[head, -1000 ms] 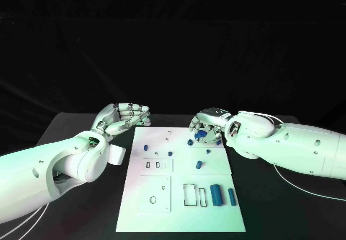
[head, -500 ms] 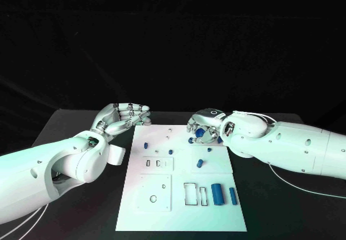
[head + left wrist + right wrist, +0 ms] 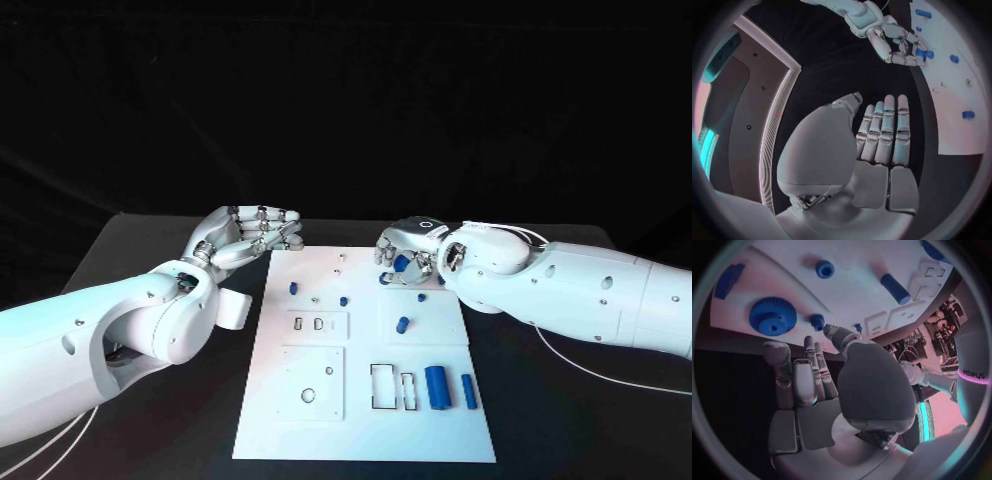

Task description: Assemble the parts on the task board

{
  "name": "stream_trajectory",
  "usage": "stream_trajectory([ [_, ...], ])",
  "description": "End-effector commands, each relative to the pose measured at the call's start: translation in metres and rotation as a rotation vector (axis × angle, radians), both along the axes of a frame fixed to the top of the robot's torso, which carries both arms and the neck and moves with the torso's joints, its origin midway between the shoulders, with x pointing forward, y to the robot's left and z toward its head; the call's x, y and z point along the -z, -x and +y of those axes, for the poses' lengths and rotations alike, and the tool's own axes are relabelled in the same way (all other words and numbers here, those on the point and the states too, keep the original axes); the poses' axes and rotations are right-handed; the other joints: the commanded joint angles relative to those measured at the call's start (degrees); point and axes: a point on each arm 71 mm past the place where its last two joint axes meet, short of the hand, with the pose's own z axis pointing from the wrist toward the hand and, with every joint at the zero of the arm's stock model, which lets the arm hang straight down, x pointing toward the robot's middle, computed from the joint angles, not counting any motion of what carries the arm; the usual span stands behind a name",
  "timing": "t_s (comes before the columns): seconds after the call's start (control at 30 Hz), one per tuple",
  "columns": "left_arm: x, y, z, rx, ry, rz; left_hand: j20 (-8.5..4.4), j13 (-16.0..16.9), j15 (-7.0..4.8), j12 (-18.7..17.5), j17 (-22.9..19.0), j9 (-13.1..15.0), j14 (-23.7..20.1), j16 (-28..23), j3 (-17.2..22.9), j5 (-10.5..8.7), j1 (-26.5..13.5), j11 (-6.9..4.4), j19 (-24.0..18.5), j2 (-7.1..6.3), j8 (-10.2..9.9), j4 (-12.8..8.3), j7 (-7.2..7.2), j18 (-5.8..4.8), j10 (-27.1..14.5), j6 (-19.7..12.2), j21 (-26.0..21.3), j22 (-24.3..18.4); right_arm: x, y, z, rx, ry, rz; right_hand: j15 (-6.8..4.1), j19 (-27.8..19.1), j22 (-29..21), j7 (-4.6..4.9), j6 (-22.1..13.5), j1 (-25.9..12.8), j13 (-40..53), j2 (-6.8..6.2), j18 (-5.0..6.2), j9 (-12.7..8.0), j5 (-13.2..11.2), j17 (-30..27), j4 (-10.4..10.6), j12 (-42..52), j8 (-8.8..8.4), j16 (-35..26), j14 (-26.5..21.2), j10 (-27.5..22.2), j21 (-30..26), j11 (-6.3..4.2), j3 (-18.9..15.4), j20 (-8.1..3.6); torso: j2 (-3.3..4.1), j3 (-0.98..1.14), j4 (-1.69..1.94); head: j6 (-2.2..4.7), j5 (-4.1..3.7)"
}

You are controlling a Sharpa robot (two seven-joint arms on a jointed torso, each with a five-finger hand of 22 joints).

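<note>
The right hand is hovering over the far end of the task board, its fingers spread and holding nothing as far as the wrist view shows; a large blue gear and a small blue gear are sitting on the board just beyond its fingertips. The left hand is resting off the board's far left corner, above the black table, fingers held out nearly straight side by side and gripping nothing.

The danger here is crowding. The right hand is reaching into a cluster of small parts, and a finger that is coming down a little off could be knocking the small gear or pushing the large one aside instead of seating it. Several blue pegs are lying loose mid-board and would probably roll if the wrist is brushing them. Two blue cylinders are lying near the board's near right edge, well apart from both hands.
</note>
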Motion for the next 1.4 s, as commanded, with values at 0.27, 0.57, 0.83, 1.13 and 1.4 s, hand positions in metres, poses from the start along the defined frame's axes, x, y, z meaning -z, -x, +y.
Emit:
stream_trajectory([
  [0.27, -0.001, 0.0, -0.002, 0.02, 0.011, 0.005, 0.09, -0.08, 0.2, -0.44, 0.1, -0.1, 0.39, -0.18, 0.4, -0.23, -0.1, 0.37, 0.31, -0.41, -0.39, 0.09, 0.38, 0.24, 0.14, -0.15, 0.31, -0.07, 0.004, 0.001, -0.001, 0.001, 0.031, 0.017, 0.28, 0.81, 2.17, -0.15, 0.98, 0.43, 0.07, -0.1, -0.82, 0.45, 0.41, 1.15, 0.25, -0.1, -0.02, 1.31, 2.26, 0.35, 1.73, 0.06, 1.25, 0.09, 0.25, 0.01, 0.12, -0.32, -0.35],
  [0.57, 0.0, -0.001, -0.001, 0.02, 0.01, 0.011, 0.1, -0.07, 0.22, -0.5, 0.15, -0.11, 0.38, -0.22, 0.47, -0.24, -0.19, 0.4, 0.32, -0.41, -0.43, 0.12, 0.41, 0.24, 0.13, -0.17, 0.3, -0.09, 0.006, 0.002, -0.001, -0.003, 0.029, 0.025, 0.24, 0.91, 3.22, -0.28, 1.3, 0.6, 0.07, -0.16, -0.91, 0.73, 0.65, 1.82, 0.33, -0.1, 0.09, 1.99, 2.34, 0.64, 2.54, -0.03, 1.97, 0.07, 0.36, 0.0, 0.35, -0.32, -0.48],
  [0.83, 0.0, -0.001, 0.0, 0.019, 0.011, 0.017, 0.1, -0.07, 0.22, -0.5, 0.15, -0.11, 0.38, -0.22, 0.47, -0.24, -0.19, 0.4, 0.32, -0.41, -0.43, 0.12, 0.41, 0.24, 0.13, -0.17, 0.3, -0.09, 0.007, 0.001, -0.002, 0.001, 0.03, 0.031, 0.19, 0.91, 3.9, -0.36, 1.47, 0.74, 0.05, -0.1, -0.97, 0.95, 0.86, 2.05, 0.39, -0.11, 0.13, 2.34, 2.34, 0.84, 3.06, -0.09, 2.61, 0.05, 0.55, -0.05, 0.35, -0.32, -0.49],
  [1.13, 0.001, -0.002, -0.001, 0.021, 0.011, 0.021, 0.11, -0.07, 0.24, -0.57, 0.19, -0.13, 0.37, -0.24, 0.53, -0.26, -0.26, 0.42, 0.32, -0.41, -0.47, 0.14, 0.44, 0.24, 0.1, -0.21, 0.29, -0.11, 0.01, 0.001, -0.002, 0.003, 0.036, 0.043, 0.04, 0.9, 5.46, -0.59, 1.97, 1.22, 0.0, 0.34, -1.09, 1.59, 0.33, 2.62, 0.31, -0.12, 0.37, 3.11, 2.33, 1.47, 4.25, -0.3, 4.47, -0.04, 0.63, -0.04, 0.46, -0.52, -0.23],
  [1.4, 0.001, -0.002, 0.001, 0.02, 0.01, 0.025, 0.11, -0.07, 0.24, -0.57, 0.19, -0.13, 0.37, -0.24, 0.53, -0.26, -0.26, 0.42, 0.32, -0.41, -0.47, 0.14, 0.44, 0.24, 0.1, -0.21, 0.29, -0.11, 0.012, 0.0, -0.004, 0.01, 0.041, 0.05, -0.13, 1.18, 7.01, -0.82, 2.45, 1.4, -0.01, 0.71, -1.28, 2.14, -0.18, 3.37, 0.21, -0.05, 0.67, 3.81, 2.43, 2.11, 5.36, -0.5, 5.82, -0.08, 0.62, -0.03, 0.41, -0.81, -0.32],
])
